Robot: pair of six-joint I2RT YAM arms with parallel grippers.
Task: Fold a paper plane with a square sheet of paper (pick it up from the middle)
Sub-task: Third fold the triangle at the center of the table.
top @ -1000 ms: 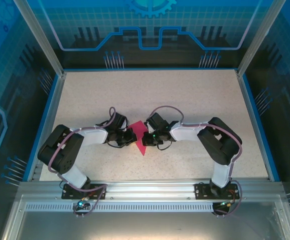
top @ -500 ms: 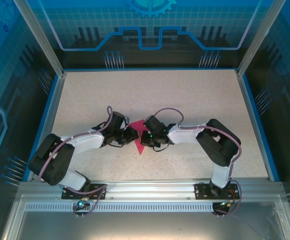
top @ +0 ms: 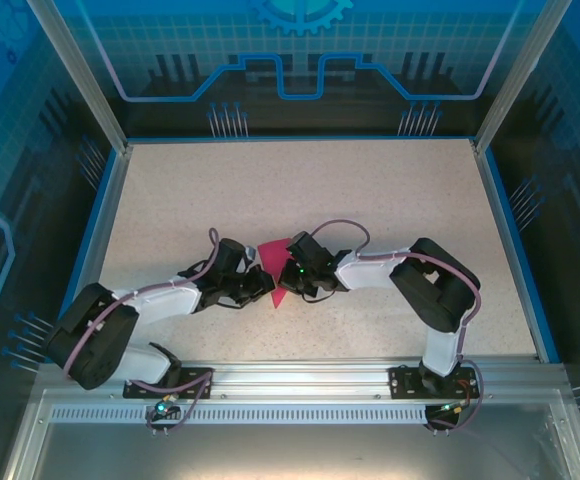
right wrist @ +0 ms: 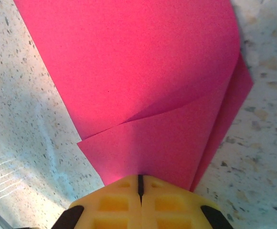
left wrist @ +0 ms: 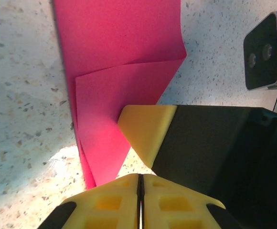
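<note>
At the counter's (top: 390, 200) near middle, your partly folded paper (top: 270, 254) lies with the left hand (left wrist: 139, 183) pinched together beside its tip and the right hand (right wrist: 139, 182) closed, tips touching its edge.

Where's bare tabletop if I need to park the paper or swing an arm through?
Bare: the whole far half of the table beyond the paper, and the strip right of the right arm. Crowded: near centre, where the left gripper and right gripper meet at the paper.
</note>
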